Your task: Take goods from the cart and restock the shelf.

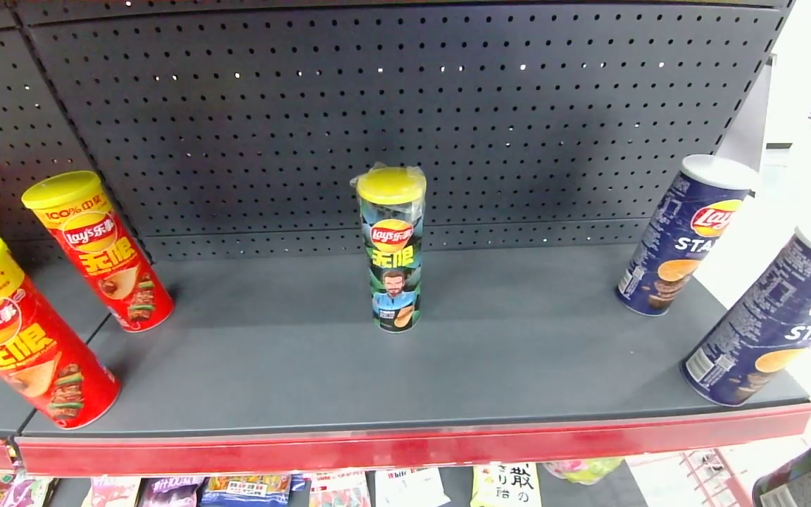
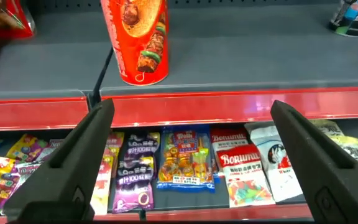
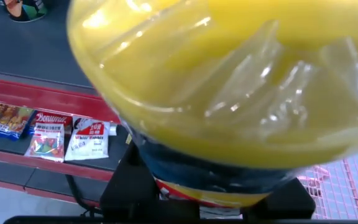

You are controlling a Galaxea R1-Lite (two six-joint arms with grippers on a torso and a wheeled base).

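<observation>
Printed labels: chip cans [image 1: 391, 260], snack packets [image 2: 182, 158].

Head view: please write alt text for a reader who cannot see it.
A grey shelf with a red front edge holds five standing chip cans: a green can with a yellow lid in the middle, two red cans on the left and two dark blue cans on the right. Snack packets show below.

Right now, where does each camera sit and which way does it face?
Head: high, looking down on the shelf and its upright cans.
Left wrist: low before the shelf's edge, facing a red can and snack packets, past its open left gripper.
Right wrist: behind the yellow-lidded can that the right gripper holds.
Shared: the green can, in all three.
</observation>
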